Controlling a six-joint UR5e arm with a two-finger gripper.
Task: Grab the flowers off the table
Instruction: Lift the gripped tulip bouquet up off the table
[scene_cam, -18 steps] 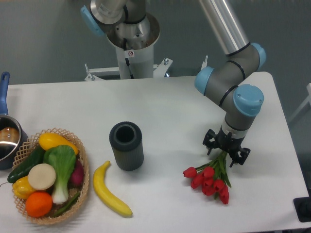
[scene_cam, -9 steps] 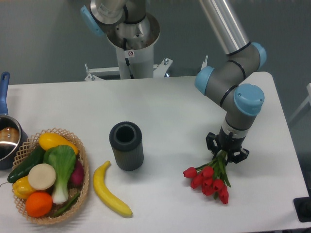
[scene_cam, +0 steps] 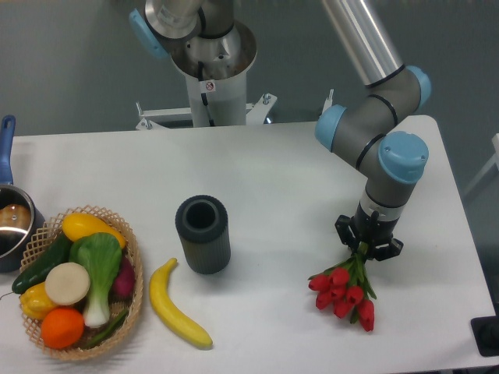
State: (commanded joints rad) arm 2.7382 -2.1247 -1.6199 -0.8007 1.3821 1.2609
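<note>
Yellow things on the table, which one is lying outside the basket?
The banana. It lies bare on the table between the wicker basket and the dark cylinder. The other yellow pieces sit inside the basket.

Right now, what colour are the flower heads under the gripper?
Red, on green stems. The flowers hang below the gripper, clearest in the fixed camera view.

Even, bright overhead light. Soft short shadows sit under my fingers [scene_cam: 369, 248] and beside the flowers [scene_cam: 344, 289] below them. White table [scene_cam: 281, 171] slightly washed out, maybe mild glare. Focus sharp, no blur.
</note>
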